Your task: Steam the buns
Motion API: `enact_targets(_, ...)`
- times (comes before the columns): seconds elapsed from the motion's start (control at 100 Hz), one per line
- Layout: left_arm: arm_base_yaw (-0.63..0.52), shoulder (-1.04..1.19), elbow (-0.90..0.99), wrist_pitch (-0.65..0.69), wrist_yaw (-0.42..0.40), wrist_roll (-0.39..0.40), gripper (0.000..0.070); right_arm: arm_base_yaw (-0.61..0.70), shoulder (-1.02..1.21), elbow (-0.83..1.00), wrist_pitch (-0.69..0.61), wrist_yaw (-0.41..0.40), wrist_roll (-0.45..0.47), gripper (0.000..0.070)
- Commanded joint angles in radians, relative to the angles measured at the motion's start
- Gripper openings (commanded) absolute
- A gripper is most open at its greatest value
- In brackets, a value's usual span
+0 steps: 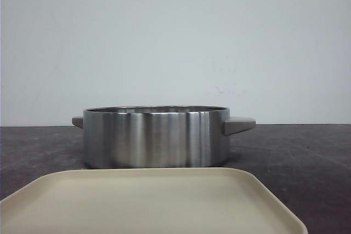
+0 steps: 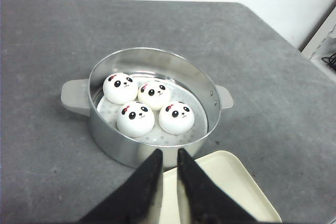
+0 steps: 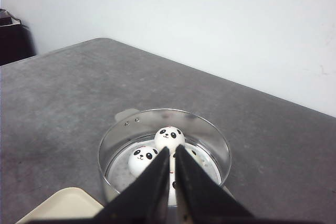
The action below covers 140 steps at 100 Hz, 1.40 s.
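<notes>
Front view: camera set low, near table level, facing forward toward a pale wall; it sees the steel pot (image 1: 156, 137) side-on, close, with the cream tray (image 1: 148, 204) nearest the lens, and cannot see into the pot

Left wrist view: camera raised above the table, looking steeply down past the left gripper (image 2: 167, 157) into the pot (image 2: 152, 106); the buns (image 2: 148, 103) inside are plainly seen

Right wrist view: camera higher and further back, angled down over the right gripper (image 3: 171, 153) toward pot (image 3: 164, 150) and wall

All three views share pot and tray; both wrist views share the pot's interior
</notes>
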Motion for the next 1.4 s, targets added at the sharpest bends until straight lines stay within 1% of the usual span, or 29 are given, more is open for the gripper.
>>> enact_targets(0.0, -0.009, -0.006, 0.018, 0.023, -0.003, -0.001, 0.0000, 0.011, 0.004, 0.007, 0.013, 0.000, 0.011, 0.0010)
enact_targets(0.55, -0.009, -0.021, 0.018, 0.023, -0.003, -0.001, 0.0000, 0.011, -0.001, 0.007, 0.013, 0.000, 0.011, 0.0010)
enact_targets(0.64, -0.009, -0.021, 0.018, 0.023, -0.003, -0.001, 0.0000, -0.002, -0.029, 0.006, -0.030, 0.005, 0.014, 0.0010)
enact_targets(0.8, -0.009, -0.021, 0.018, 0.022, -0.003, -0.001, 0.0000, -0.113, -0.104, -0.002, -0.185, -0.001, 0.010, 0.0010)
enact_targets(0.9, -0.009, -0.021, 0.018, 0.023, -0.003, -0.001, 0.0000, -0.269, -0.157, -0.043, -0.196, -0.002, 0.003, 0.0010)
enact_targets(0.94, -0.009, -0.021, 0.018, 0.022, -0.003, -0.001, 0.0000, -0.354, -0.175, -0.072, -0.167, -0.021, -0.011, 0.0009)
enact_targets(1.01, -0.009, -0.021, 0.018, 0.022, -0.003, -0.001, 0.0000, -0.514, -0.207, -0.144, -0.072, -0.105, -0.036, 0.0009)
enact_targets(1.06, -0.009, -0.021, 0.018, 0.023, -0.003, -0.001, 0.0000, -0.624, -0.234, -0.211, 0.021, -0.163, -0.046, 0.0009)
enact_targets(1.11, -0.009, -0.021, 0.018, 0.023, -0.003, -0.001, 0.0000, -0.724, -0.264, -0.290, 0.122, -0.212, -0.076, 0.0009)
enact_targets(1.17, -0.009, -0.021, 0.018, 0.022, -0.003, -0.001, 0.0000, -0.827, -0.302, -0.397, 0.250, -0.254, -0.106, 0.0009)
enact_targets(1.22, -0.009, -0.021, 0.018, 0.022, -0.003, -0.001, 0.0000, -0.890, -0.328, -0.489, 0.353, -0.295, -0.109, 0.0009)
enact_targets(1.27, -0.009, -0.021, 0.018, 0.022, -0.003, -0.001, 0.0000, -0.932, -0.356, -0.572, 0.428, -0.319, -0.094, 0.0009)
enact_targets(1.321, -0.009, -0.021, 0.018, 0.023, -0.003, -0.001, 0.0000, -0.953, -0.387, -0.641, 0.460, -0.322, -0.079, 0.0009)
enact_targets(1.391, -0.009, -0.021, 0.018, 0.022, -0.003, -0.001, 0.0000, -0.961, -0.436, -0.716, 0.453, -0.322, -0.053, 0.0009)
